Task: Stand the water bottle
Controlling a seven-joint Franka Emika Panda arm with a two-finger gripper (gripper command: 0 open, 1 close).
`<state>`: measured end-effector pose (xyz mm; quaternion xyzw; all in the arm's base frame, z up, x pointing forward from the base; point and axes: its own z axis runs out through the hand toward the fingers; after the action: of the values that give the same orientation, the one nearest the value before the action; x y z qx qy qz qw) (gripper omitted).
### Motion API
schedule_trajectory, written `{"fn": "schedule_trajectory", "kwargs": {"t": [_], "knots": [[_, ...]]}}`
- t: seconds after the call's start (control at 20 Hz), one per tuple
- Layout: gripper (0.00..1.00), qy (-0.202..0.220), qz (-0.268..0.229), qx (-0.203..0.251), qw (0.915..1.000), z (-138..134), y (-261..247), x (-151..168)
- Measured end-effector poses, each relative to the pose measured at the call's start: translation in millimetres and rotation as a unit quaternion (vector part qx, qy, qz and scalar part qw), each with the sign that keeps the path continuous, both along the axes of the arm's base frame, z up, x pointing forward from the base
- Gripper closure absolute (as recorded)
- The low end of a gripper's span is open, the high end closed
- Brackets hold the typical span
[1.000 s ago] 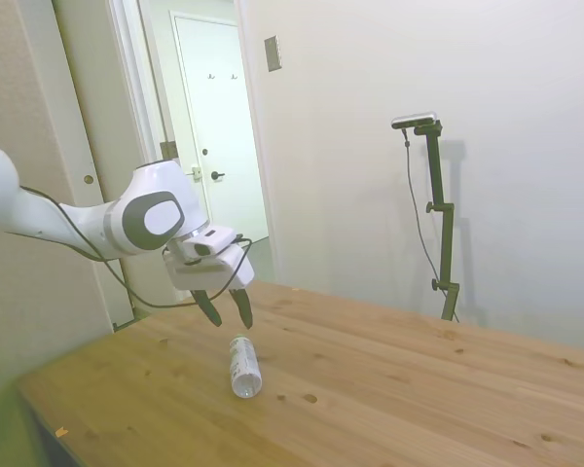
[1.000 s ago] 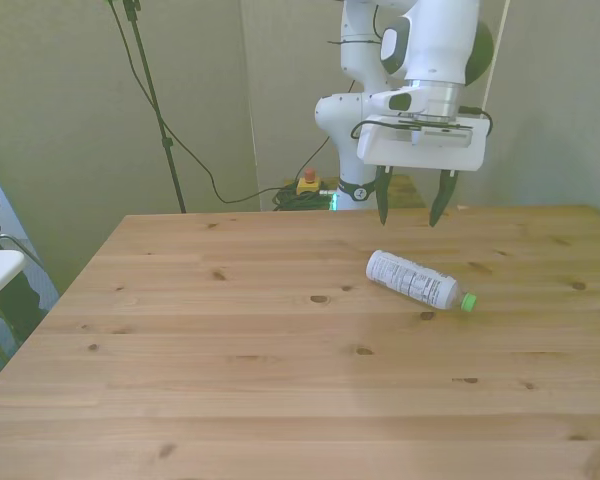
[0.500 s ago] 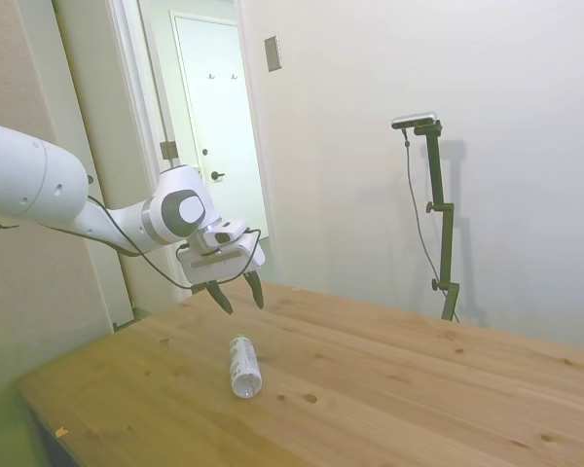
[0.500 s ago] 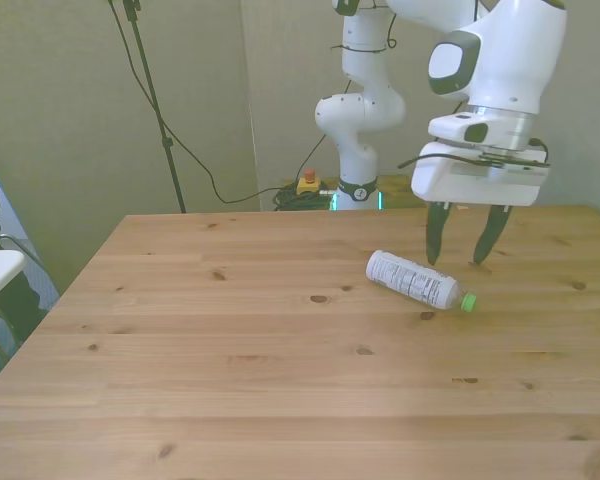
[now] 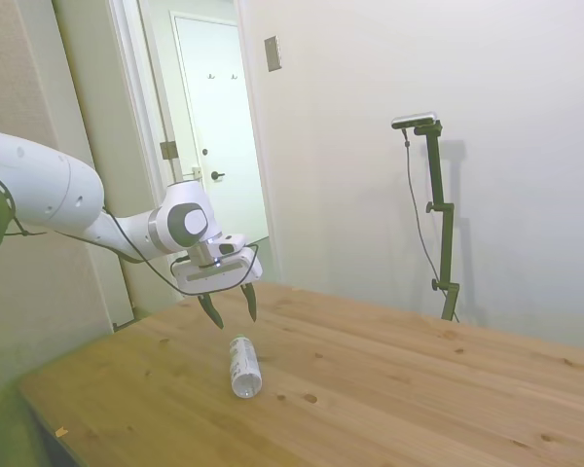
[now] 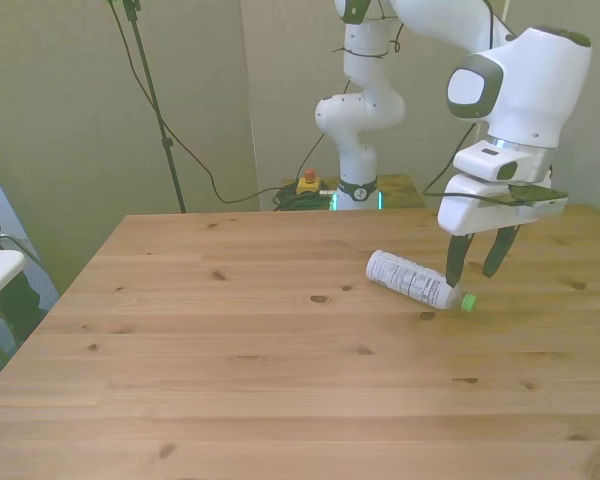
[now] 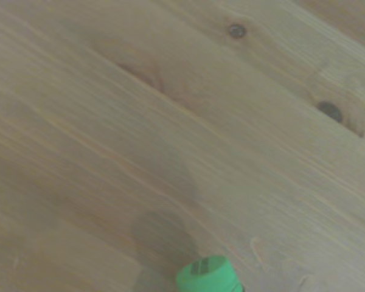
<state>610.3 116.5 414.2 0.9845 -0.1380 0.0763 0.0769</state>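
Since the earlier frame the gripper is shifting toward the front view's right and lowering, now hanging fingers apart above the cap end of the water bottle, not touching it. The bottle is lying on its side on the table, green cap pointing to the front view's right. Best move, likely: keep descending, straddle the neck, close, then tip upright. Bare pine planks, plain walls, white door behind.
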Motion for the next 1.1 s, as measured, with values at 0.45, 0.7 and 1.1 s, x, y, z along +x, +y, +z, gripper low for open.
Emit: {"fn": "schedule_trajectory", "kwargs": {"t": [0.45,0.7,1.1], "knots": [[0.00,0.024,0.026,-0.006,0.9994,-27.0,-4.3,8.6],[0.00,0.037,0.030,-0.011,0.9988,-45.7,-1.7,13.6],[1.00,0.043,0.031,-0.016,0.9985,-55.1,-1.5,14.6]]}}
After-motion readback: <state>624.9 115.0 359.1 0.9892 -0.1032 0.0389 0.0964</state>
